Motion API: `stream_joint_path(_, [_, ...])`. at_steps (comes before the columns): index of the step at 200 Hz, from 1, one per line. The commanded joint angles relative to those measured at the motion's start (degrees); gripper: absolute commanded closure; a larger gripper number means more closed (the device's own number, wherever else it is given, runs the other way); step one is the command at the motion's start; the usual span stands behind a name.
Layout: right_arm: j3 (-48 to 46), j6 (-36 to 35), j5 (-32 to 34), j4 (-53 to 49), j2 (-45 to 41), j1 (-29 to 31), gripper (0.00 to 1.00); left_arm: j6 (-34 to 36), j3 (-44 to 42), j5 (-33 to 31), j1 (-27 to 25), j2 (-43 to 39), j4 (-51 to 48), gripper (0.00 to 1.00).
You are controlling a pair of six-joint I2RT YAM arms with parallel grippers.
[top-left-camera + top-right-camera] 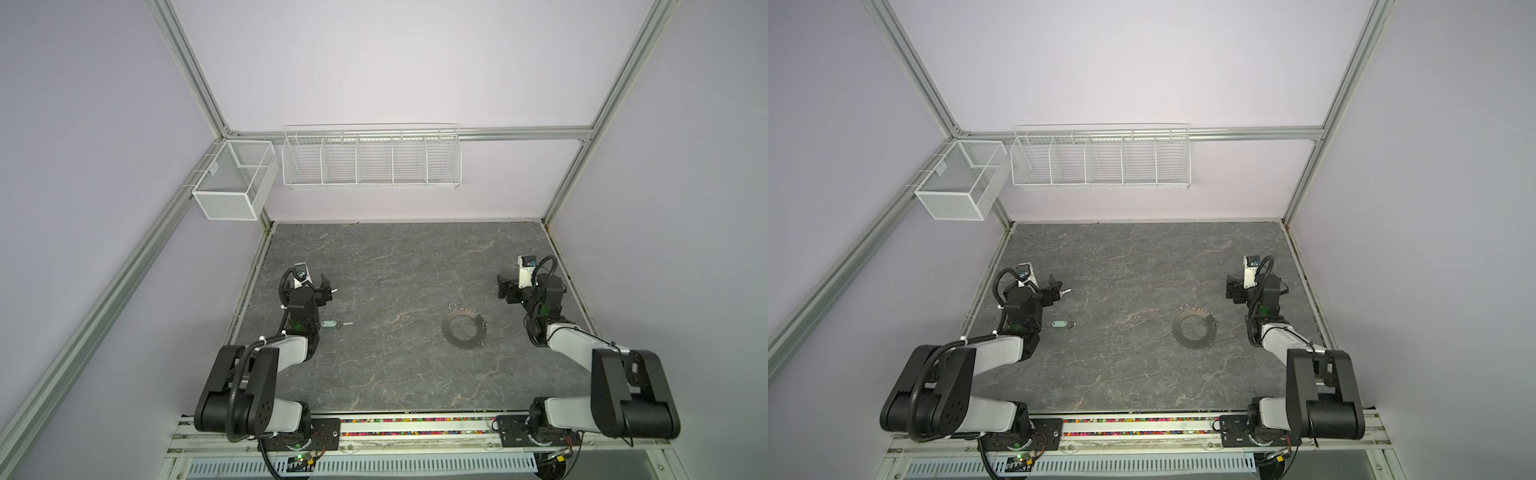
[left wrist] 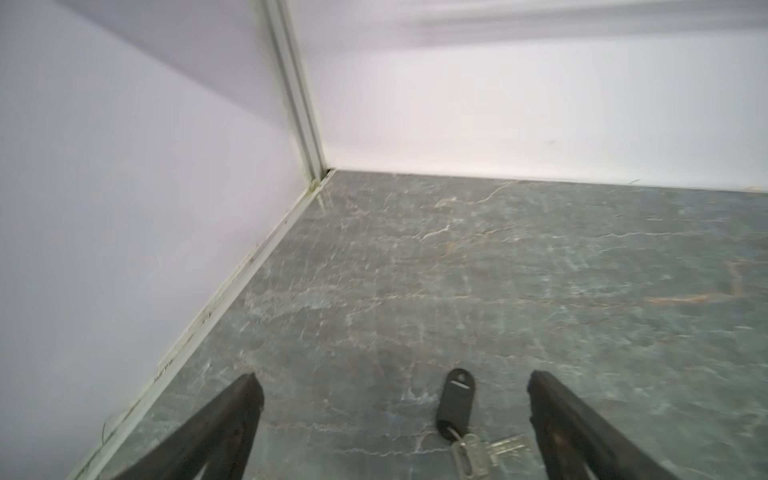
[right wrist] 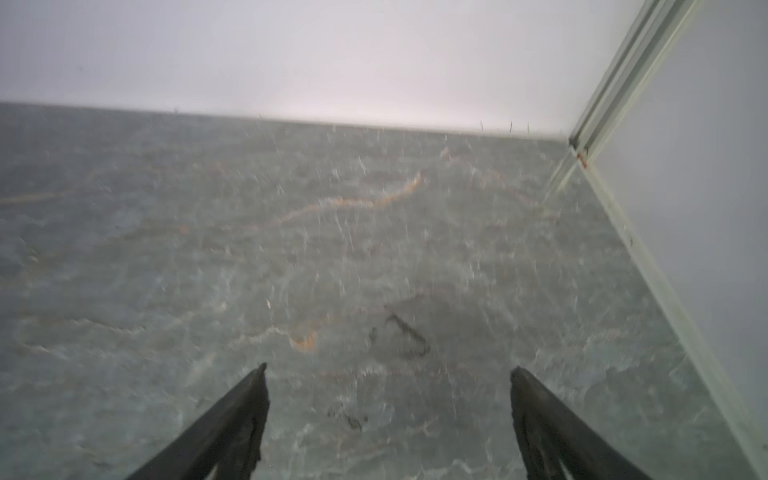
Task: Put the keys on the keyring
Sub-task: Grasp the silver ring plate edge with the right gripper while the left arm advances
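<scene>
A: Where does the black-headed key (image 2: 455,402) lie against the left claw (image 2: 392,376)?

B: In the left wrist view it lies flat on the worktop (image 2: 540,270), between the two fingers (image 2: 232,419). It touches neither and is nearer one than the other. Its black head points away from the wrist, its silver blade back toward it. The claw is spread wide and grips nothing.

A: And from above?

B: In a top view the left claw (image 1: 1054,286) covers most of that key. Only a silver bit of it shows, at the claw's 3 o'clock.

A: The other key?

B: In both top views the mint-headed key (image 1: 330,323) lies on the worktop at 6 o'clock of the left claw. It is near the claw but apart from it, just beside the arm, with its blade pointing to 3 o'clock.

A: The keyring?

B: The keyring (image 1: 464,326) lies flat at 3 o'clock of the mint-headed key, well apart from it. A small wire loop (image 1: 453,307) sits at 11 o'clock on its rim.

A: And the right claw?

B: In both top views the right claw (image 1: 503,286) hangs between 1 and 2 o'clock of the keyring, near it but not touching. The right wrist view is blurred, yet it shows the fingers standing wide apart over the worktop. That claw holds nothing.
</scene>
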Motion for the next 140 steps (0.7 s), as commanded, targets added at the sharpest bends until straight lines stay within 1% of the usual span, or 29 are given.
stream_joint_path(1, [6.89, 0.9, -1.81, -20.42, -3.97, 3.57, 0.07, -0.38, 6.28, -0.86, -2.25, -7.11, -15.09, 0.01])
stream_joint_path(20, [11.96, 1.8, -1.59, -32.04, -4.67, 7.7, 0.04, -4.99, 11.78, 9.51, -2.31, -12.34, -28.63, 0.02])
stream_joint_path(35, [14.04, 2.71, -0.93, -38.02, -4.59, 10.67, 0.0, -10.36, 15.25, 15.04, -2.68, -14.69, -36.54, 0.06])
stream_joint_path(46, [14.6, 3.15, -1.48, -40.4, -4.32, 12.12, 0.03, -13.02, 16.39, 21.04, -3.01, -15.69, -39.57, 0.08])
stream_joint_path(48, [14.83, 3.15, -2.19, -41.07, -4.13, 13.02, 0.04, -13.37, 16.49, 21.93, -3.22, -15.78, -39.97, 0.08])
stream_joint_path(59, [15.92, 1.05, -7.03, -43.78, -3.22, 13.69, 0.1, -14.49, 16.55, 26.1, -4.82, -16.43, -41.68, 0.1])
stream_joint_path(63, [15.96, -0.14, -8.08, -44.77, -2.85, 14.09, 0.11, -14.31, 16.55, 26.93, -5.64, -16.65, -42.56, 0.1])
stream_joint_path(73, [19.42, -4.42, -9.79, -48.09, -1.18, 15.08, 0.15, -13.66, 16.64, 27.05, -7.9, -17.14, -44.67, 0.11])
stream_joint_path(80, [20.77, -7.67, -9.84, -49.99, -0.13, 15.6, 0.19, -13.05, 16.63, 27.38, -9.25, -17.32, -45.75, 0.11])
stream_joint_path(86, [22.17, -11.3, -9.71, -51.85, 1.28, 16.12, 0.25, -12.6, 16.71, 27.77, -10.11, -17.4, -46.42, 0.12])
stream_joint_path(95, [23.66, -15.25, -9.95, -53.86, 3.19, 16.27, 0.28, -12.51, 16.68, 28.04, -11.16, -17.34, -47.13, 0.12])
stream_joint_path(108, [27.23, -20.04, -10.76, -57.85, 7.22, 16.29, 0.31, -12.43, 16.69, 29.51, -11.55, -16.89, -47.22, 0.13])
stream_joint_path(122, [31.67, -23.17, -11.32, -61.56, 11.95, 16.21, 0.34, -12.53, 17.79, 30.33, -11.69, -16.09, -48.56, 0.14])
stream_joint_path(135, [35.27, -26.26, -11.31, -64.6, 16.35, 16.26, 0.43, -12.39, 18.51, 31.08, -11.61, -15.18, -48.9, 0.16])
stream_joint_path(140, [36.73, -26.85, -10.69, -65.64, 17.86, 16.32, 0.46, -12.12, 18.8, 31.54, -11.62, -14.75, -49.03, 0.16])
